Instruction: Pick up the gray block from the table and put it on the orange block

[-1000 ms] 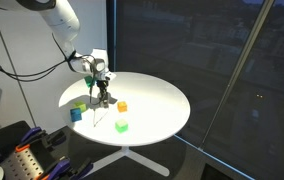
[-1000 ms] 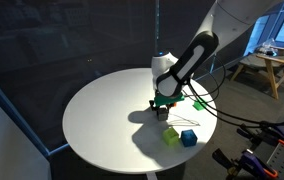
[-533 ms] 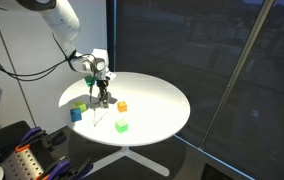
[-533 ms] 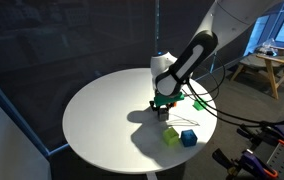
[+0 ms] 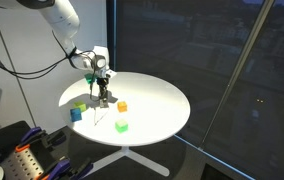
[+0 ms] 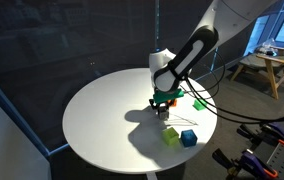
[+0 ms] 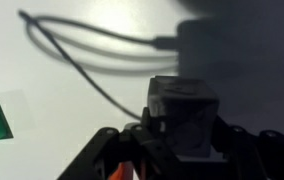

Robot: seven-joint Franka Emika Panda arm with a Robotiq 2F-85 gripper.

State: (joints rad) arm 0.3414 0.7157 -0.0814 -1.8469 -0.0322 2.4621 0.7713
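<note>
- Here, the round white table (image 5: 152, 100) on its pedestal stands in the middle of both exterior views, and every cube sits toward one side of it.
- The white arm (image 5: 60, 14) reaches down from above that side, and its dark wrist section shows in an exterior view (image 6: 187, 58).
- The gripper (image 5: 103, 97) points straight down over the tabletop, near the cluster of cubes.
- A thin dark cable (image 7: 72, 55) loops across the white surface in the wrist view, with its soft shadow running alongside it.
- In the wrist view the two dark fingers are pinched on the gray block (image 7: 185, 118), one on each side, and the block sits square between them.
- From the exterior views the gray block is too small and too dark against the fingers to make out, so I cannot tell whether it is clear of the table.
- The orange block (image 5: 122, 106) rests on the table just beside the gripper, not touching it. A sliver of orange also shows at the bottom edge of the wrist view.
- A green cube (image 5: 122, 126) lies near the orange block, closer to the table's rim.
- A blue cube (image 6: 188, 138) and a yellow-green cube (image 6: 171, 136) sit just beside each other near the rim, apart from the gripper.
</note>
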